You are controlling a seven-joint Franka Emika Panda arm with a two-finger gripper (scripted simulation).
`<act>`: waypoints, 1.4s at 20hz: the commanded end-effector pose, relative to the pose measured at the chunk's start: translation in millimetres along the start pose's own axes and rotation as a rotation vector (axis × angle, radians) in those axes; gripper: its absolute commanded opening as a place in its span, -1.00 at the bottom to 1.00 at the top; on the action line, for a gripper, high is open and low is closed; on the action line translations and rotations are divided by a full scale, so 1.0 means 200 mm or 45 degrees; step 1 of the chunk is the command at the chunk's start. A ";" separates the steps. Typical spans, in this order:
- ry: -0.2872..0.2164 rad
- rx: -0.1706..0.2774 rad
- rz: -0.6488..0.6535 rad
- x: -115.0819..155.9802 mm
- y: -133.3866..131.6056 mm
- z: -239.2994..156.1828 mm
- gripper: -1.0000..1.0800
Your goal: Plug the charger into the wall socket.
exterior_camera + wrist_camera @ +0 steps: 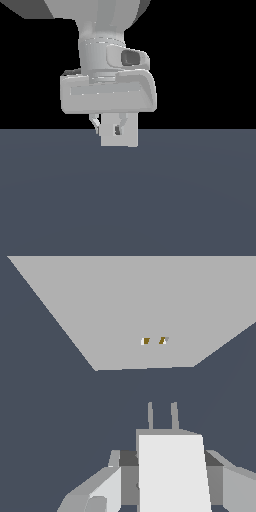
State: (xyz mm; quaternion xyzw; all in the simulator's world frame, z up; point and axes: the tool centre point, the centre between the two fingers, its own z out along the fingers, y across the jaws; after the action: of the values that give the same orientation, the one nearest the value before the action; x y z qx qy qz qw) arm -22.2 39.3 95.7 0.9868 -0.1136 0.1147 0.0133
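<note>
Biggest risk, as I judged it: prongs [162, 415] meeting the wall socket [150, 311] off-line. In the wrist view the two grey prongs pointed toward the plate, but the two yellowish holes [154, 340] didn't sit squarely in line w/ them, nearly so at best. Pushing straight in from that pose could've jammed metal against the plate face instead of entering. A slight tilt of the charger [172, 471] in the grip would've done the same, and a hard push could've slid the block back btw the fingers.

Exterior view, left to right: left fingertip [95, 123] showed under the hand body, then the gripper [106, 127] w/ the off-white socket plate below it, above the grey floor [128, 200]. The socket's plate was visible there.

Wrist view, left to right: left finger [107, 488], then the charger in the middle, right finger [232, 486] at the far side. The hand was closed narrow onto the block, fingers on either flank. The charger sat in the hand, prongs forward; the socket stood ahead, apart from the prong tips w/ open floor btw, not yet touching.
</note>
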 end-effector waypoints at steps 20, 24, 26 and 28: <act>-0.003 0.013 -0.052 0.09 0.00 0.00 -1.00; -0.003 0.013 -0.052 0.16 -0.01 0.02 -1.00; -0.003 0.013 -0.052 0.19 -0.01 0.02 -1.00; -0.003 0.013 -0.052 0.22 -0.01 0.03 -1.00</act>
State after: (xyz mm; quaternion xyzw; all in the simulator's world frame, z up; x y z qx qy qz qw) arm 16.9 31.7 99.8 0.9891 -0.0929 0.1136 0.0103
